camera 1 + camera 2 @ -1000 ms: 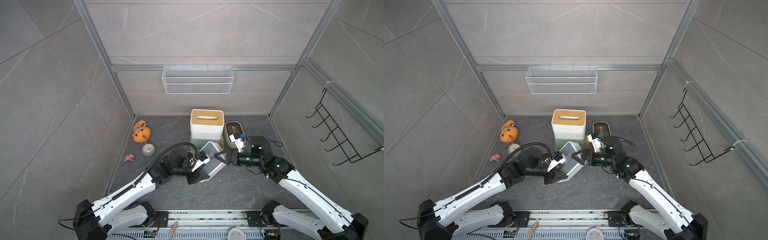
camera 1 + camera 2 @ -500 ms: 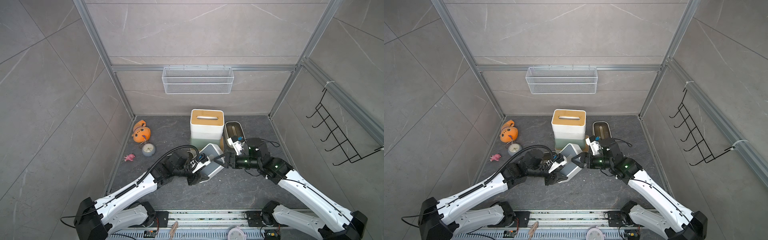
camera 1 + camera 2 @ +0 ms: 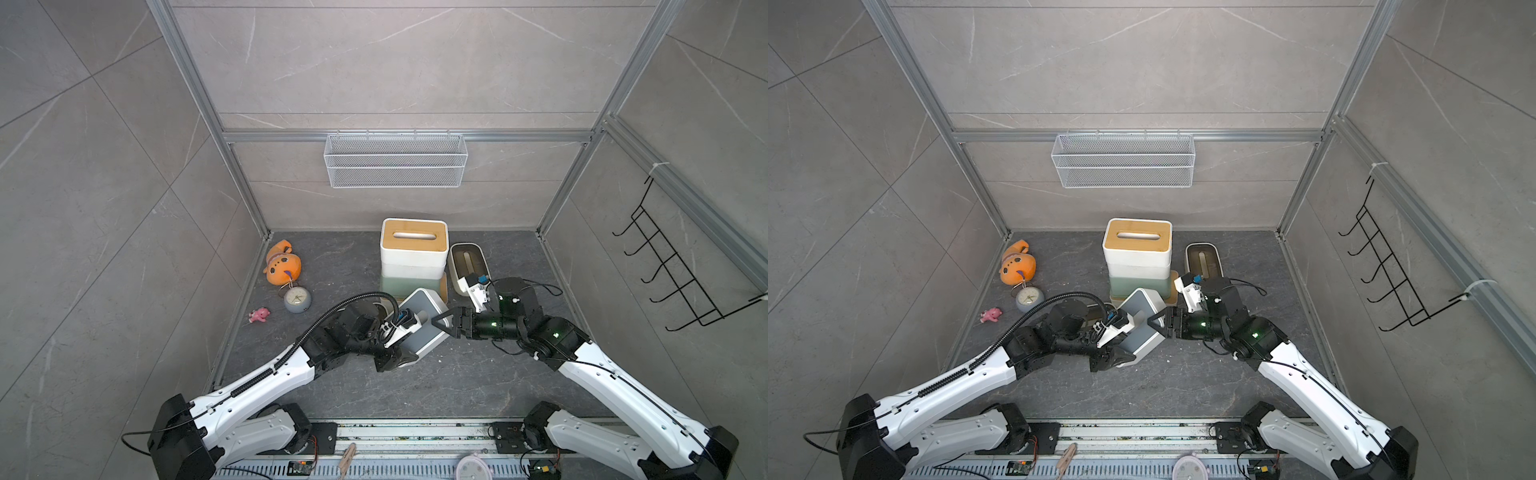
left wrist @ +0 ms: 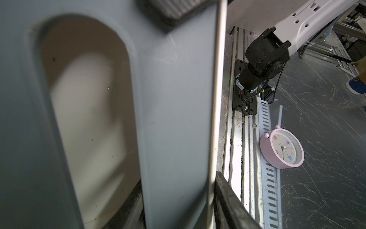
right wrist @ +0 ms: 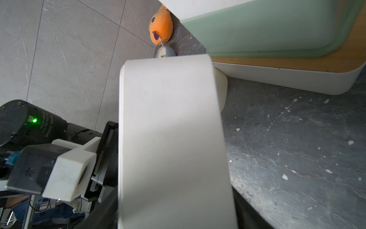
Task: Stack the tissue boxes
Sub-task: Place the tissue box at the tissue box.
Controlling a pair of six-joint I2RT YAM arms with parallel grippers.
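Grey-lid box (image 3: 428, 328) is the one in play right now. It's held tilted in the air, well above the floor (image 3: 415, 386), just in front of the stack (image 3: 413, 253).

My left gripper (image 3: 405, 338) is clamped on it. In the left wrist view one pad sits on the grey lid and the other finger comes up from the opposite side.

My right gripper (image 3: 440, 323) is at the box's other end with its jaws around the white wall. I honestly can't tell whether they've bitten down or are just straddling it.

So I'd call this the two-handed pickup step, with the box already off the floor.

The stack reads as four high: a bamboo lid on top, another white box below it, then the green box (image 3: 409, 284) on a bamboo-lid base. The brown-lid box (image 3: 467, 264) sits just beside it on the floor, not stacked.

Next I'd want a firm hold on both ends. Then level the box and raise it clear of that top lid before going forward. The stack is tall, so a bump looks like the main risk.

The orange plush (image 3: 282, 264) and clock (image 3: 297, 298) are well off to the side.
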